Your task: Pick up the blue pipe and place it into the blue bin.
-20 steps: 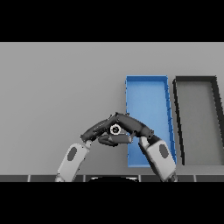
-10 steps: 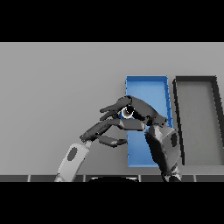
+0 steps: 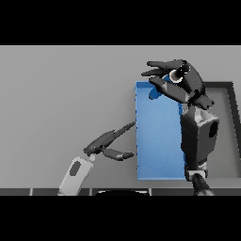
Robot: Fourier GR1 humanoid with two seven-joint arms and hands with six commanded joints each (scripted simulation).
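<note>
Right hand (image 3: 181,84) up over the far end of the blue bin (image 3: 157,141), fingers curled round the blue pipe (image 3: 178,75); its pale ring end shows, and part of its blue body sticks out below the fingers. Left hand (image 3: 106,143) on the grey table (image 3: 61,94) beside the bin, fingers straight, holding nothing. Dark bin (image 3: 226,127) half hidden behind the right forearm.

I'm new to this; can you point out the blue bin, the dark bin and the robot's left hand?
blue bin (image 3: 157,141), head view, bare floor.
dark bin (image 3: 229,136), head view, inner floor.
left hand (image 3: 101,143), head view, palm.
</note>
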